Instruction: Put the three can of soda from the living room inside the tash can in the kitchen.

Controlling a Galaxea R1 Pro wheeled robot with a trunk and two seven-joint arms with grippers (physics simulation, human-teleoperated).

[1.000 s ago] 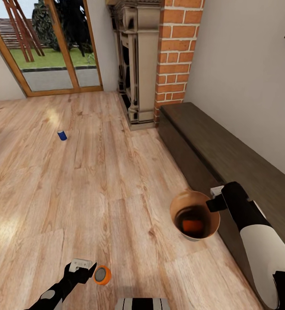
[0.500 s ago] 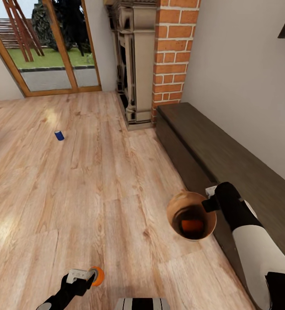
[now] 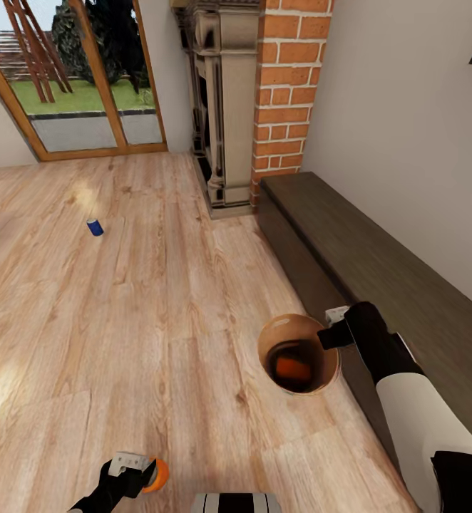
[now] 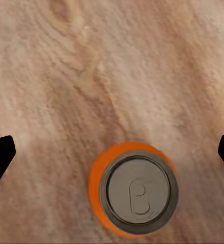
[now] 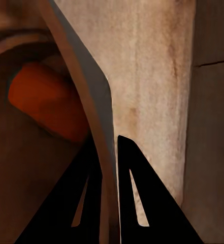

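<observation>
One can down, two to go, as we read it: an orange can (image 3: pixel 291 367) lies at the bottom of the trash can (image 3: pixel 264 338), which we hold by its rim at centre right of the head view, beside the dark wooden bench (image 3: pixel 407 285). Our right gripper (image 3: pixel 330 333) is pinched on that rim, and the right wrist view makes this plain, its two dark fingers (image 5: pixel 134 203) drawn together with the thin bin wall (image 5: pixel 89 107) between them and the orange can (image 5: pixel 45 107) lying inside. A second orange can (image 3: pixel 155 475) stands upright on the light wood floor (image 3: pixel 157 320) at the bottom left of the head view, just beside our left gripper (image 3: pixel 132 472); from there we cannot tell how the jaws stand. The left wrist view settles it: the fingertips (image 4: pixel 0 157) sit wide apart at either edge of the frame, with the second orange can (image 4: pixel 134 190) between them, untouched, its silver top and pull tab facing the camera. The blue can (image 3: pixel 95 227) is still out on the floor at the left of the head view, well apart from both arms, towards the glass doors (image 3: pixel 79 78). The fireplace (image 3: pixel 222 107) and brick chimney (image 3: pixel 293 92) in the background suggest we are in the living room, so carrying the bin to the kitchen also remains.
</observation>
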